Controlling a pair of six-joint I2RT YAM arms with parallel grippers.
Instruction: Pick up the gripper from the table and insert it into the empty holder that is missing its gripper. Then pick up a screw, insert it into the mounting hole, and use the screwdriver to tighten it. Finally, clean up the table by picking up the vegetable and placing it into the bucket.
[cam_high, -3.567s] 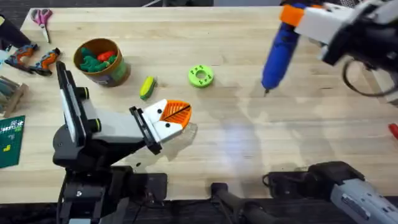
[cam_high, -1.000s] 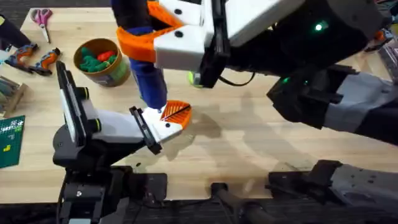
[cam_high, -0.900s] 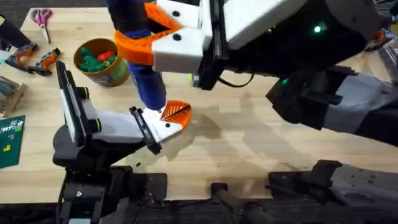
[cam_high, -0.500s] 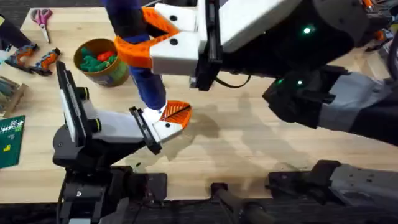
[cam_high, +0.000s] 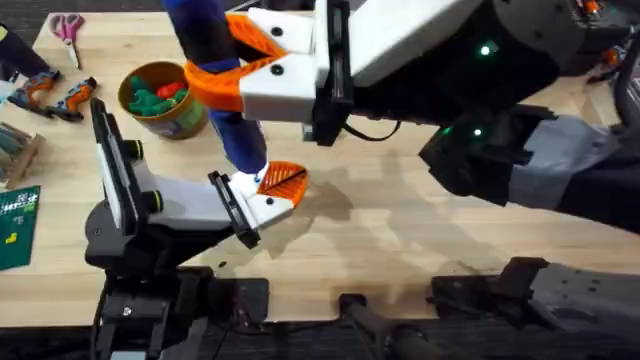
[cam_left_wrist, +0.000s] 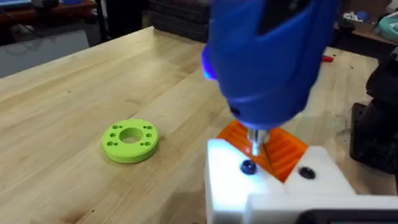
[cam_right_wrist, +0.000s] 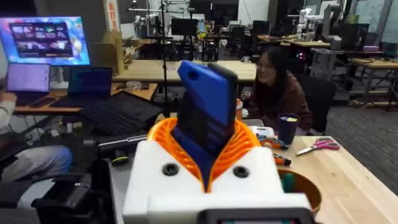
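Blue screwdriver (cam_high: 225, 90): clamped upright between the orange ribbed pads (cam_right_wrist: 163, 140) of the right claw (cam_high: 235, 62), bit downward, so that the bit can be brought straight down onto the mounting hole.
Bit (cam_left_wrist: 256, 142): seen in the left wrist view at the white block, just beside a dark screw head (cam_left_wrist: 248, 167); whether it is seated in the head cannot be told.
Holder (cam_high: 262, 203): white finger block of the left claw (cam_high: 265, 195), held low over the table (cam_high: 420, 230) near the middle-left, face up, judged so as to offer the screw to the driver from above.
Gripper (cam_high: 283, 180): orange ribbed wedge already seated on the holder, which explains why fastening is the step in hand.
Left claw state: closed; nothing is seen gripped.
Right arm (cam_high: 480, 80): reached across the middle from the right, high under the overhead camera.
Bucket (cam_high: 165, 100): stood at the far left of the table, with green and orange toy vegetables inside.
Vegetable: hidden, presumably behind the right claw; clean-up is judged not yet done.
Lime-green disc (cam_left_wrist: 130, 140): lying flat on the table, well apart from the holder, not part of the step.
Risk: a tilted bit could slip off the screw head.
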